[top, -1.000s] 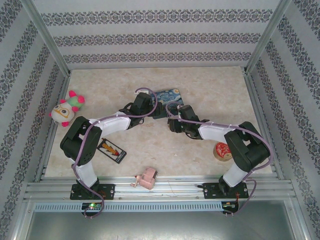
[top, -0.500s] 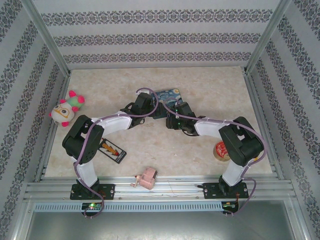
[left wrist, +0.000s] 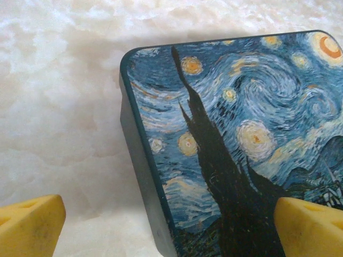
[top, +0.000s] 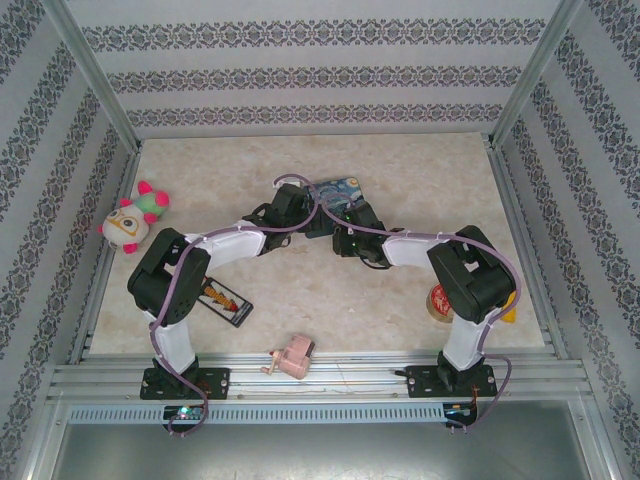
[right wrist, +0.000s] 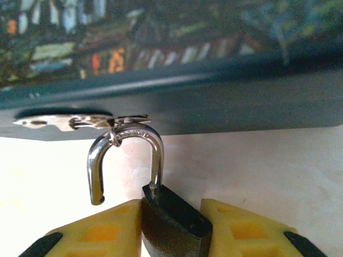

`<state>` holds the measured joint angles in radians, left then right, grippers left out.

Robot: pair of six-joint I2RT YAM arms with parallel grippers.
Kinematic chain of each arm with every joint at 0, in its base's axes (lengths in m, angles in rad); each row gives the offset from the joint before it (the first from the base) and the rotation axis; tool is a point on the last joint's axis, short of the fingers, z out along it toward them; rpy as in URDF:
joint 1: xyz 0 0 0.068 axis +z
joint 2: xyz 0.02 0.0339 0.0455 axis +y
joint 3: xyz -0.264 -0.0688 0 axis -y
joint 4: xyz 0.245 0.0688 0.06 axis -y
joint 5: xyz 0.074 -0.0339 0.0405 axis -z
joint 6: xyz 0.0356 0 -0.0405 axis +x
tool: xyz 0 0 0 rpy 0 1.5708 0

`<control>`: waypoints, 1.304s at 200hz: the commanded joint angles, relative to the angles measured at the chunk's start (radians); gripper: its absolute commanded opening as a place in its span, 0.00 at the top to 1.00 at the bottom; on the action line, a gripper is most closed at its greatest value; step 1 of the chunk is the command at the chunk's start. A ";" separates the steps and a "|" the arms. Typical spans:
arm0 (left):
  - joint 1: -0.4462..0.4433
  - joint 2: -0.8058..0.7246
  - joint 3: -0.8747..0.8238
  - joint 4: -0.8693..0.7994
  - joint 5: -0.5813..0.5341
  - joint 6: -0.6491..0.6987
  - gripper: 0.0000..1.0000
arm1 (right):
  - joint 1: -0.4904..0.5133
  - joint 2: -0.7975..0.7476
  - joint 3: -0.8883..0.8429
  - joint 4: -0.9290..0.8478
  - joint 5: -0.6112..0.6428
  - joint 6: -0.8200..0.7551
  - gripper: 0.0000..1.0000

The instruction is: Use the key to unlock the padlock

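In the right wrist view a small black padlock (right wrist: 174,227) stands between my yellow fingers (right wrist: 102,230), and the right gripper (right wrist: 171,208) is shut on its body. Its silver shackle (right wrist: 156,147) has swung open, with one end hanging free. The shackle hangs from the small silver clasp on the side of the blue painted tin (right wrist: 177,96). The left gripper (left wrist: 170,230) is open, one yellow fingertip (left wrist: 29,227) over the table and the other over the tin's lid (left wrist: 236,123). From above, both grippers meet at the tin (top: 342,190).
A plush toy (top: 132,218) lies at the left edge, with a black card (top: 224,299) near the left arm. A pink gadget (top: 290,358) sits at the front edge. A round red tin (top: 443,300) stands by the right arm.
The right arm has swung left toward the tin. Its jaws have narrowed onto the padlock. The left arm has barely moved and stays open.
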<state>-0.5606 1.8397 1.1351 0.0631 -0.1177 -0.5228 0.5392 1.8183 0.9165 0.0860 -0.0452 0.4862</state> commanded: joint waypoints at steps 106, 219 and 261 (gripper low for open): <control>0.013 0.041 -0.001 -0.098 -0.059 0.025 0.01 | -0.061 -0.048 -0.090 0.168 -0.156 0.158 0.98; 0.013 0.041 -0.015 -0.097 -0.051 0.024 0.01 | -0.123 0.009 -0.126 0.417 -0.279 0.356 1.00; 0.012 0.036 -0.020 -0.096 -0.054 0.024 0.01 | -0.127 0.033 -0.139 0.495 -0.277 0.414 1.00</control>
<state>-0.5606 1.8523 1.1358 0.0444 -0.1631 -0.5228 0.4236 1.8359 0.7876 0.4622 -0.3126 0.8444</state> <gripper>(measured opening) 0.992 0.089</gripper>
